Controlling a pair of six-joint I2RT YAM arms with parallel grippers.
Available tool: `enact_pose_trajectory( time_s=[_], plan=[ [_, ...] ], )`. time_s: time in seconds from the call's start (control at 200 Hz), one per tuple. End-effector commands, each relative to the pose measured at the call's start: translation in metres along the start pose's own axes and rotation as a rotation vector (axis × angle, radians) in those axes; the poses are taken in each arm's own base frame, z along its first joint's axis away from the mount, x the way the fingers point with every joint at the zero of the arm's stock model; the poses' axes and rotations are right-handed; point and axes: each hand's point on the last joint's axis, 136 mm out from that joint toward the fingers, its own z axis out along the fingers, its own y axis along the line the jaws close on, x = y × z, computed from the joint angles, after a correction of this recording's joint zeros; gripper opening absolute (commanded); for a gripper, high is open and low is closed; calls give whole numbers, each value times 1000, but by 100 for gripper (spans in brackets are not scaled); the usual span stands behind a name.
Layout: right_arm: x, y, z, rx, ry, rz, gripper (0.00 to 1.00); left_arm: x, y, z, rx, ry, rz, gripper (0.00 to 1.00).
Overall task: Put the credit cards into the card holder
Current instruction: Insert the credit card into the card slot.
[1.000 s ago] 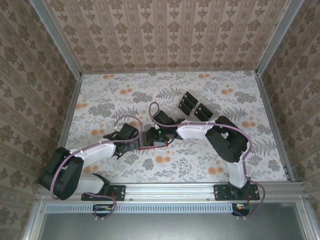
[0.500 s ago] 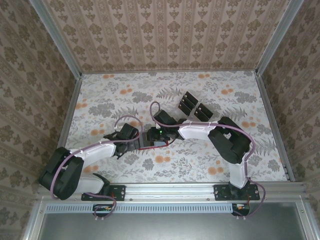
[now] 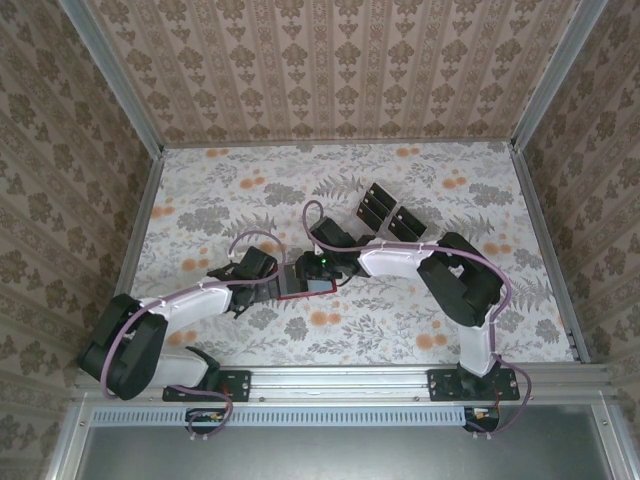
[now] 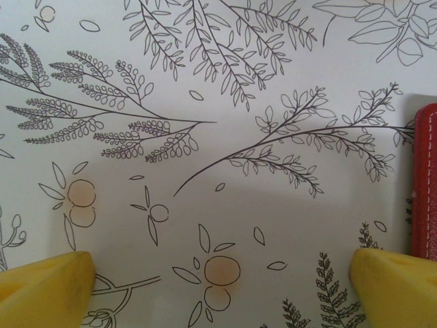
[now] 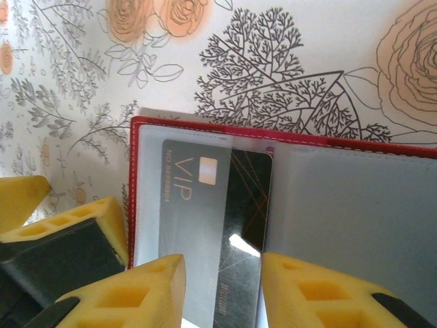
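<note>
A: Judging the credit card [image 5: 212, 205] how, for handling?

B: Reading it as stiff, thin and very light, probably glossy and slick on both faces. Expecting no give along the edges, so favouring a hold across the two long edges near the outer end, and staying off the faces.

A: And judging the card holder [image 5: 355, 205]?

B: Seeing it lying open and flat on the flowered table cover [image 4: 205, 102], showing a red border and greyish pockets. Guessing at soft, light material, likely sliding under a push unless pinned down.

A: Placing the card where, against the right gripper [image 5: 222, 273]?

B: Finding it running straight out from between the yellow fingers [image 5: 147, 294], overlapped there by the left finger and reaching over the holder's left-hand pocket. Seeming to sit partly under a pale clear sleeve. Holding the jaws partly closed and, by the look of it, hovering above the card without gripping it.

A: And reading the left gripper [image 4: 218, 273] how?

B: Hovering low over the table cover just beside the holder's red edge. Keeping the jaws spread wide and gripping nothing.
</note>
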Motion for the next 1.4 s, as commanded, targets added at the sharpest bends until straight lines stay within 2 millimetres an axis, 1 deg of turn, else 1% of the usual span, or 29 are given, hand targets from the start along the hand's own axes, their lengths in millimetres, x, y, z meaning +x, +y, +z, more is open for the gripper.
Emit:
enact_pose_trajectory(
  time_s=[0.0,0.155,0.385,0.635,0.855,0.935,1.045,1.215,1.265,1.285,1.345,1.395],
  plan=[
    [1,-5,9,15,12,4,35,12,4,6,-17,34,15,100],
    [4,-3,15,4,31,5,34,13,4,7,-17,36,15,100],
    [5,6,18,-15,40,-6,26,13,4,7,-16,37,14,100],
    [9,12,23,-33,57,-6,24,14,4,8,-15,40,12,100],
    [11,20,26,-48,62,-7,14,14,3,9,-11,40,13,100],
    [14,22,28,-55,68,-5,12,13,2,8,-9,40,13,100],
    [17,24,32,-71,77,2,12,12,2,6,-5,37,15,100],
    [22,29,34,-81,86,-7,13,10,2,3,-4,32,16,100],
    [23,28,33,-79,88,-8,14,9,1,2,-3,29,18,100],
    [24,27,32,-79,88,-9,17,9,2,1,-3,29,18,100],
    [25,25,30,-75,86,-13,31,7,2,-1,0,25,18,100],
    [25,23,27,-68,75,-16,38,7,2,-3,1,24,18,100]
  ],
)
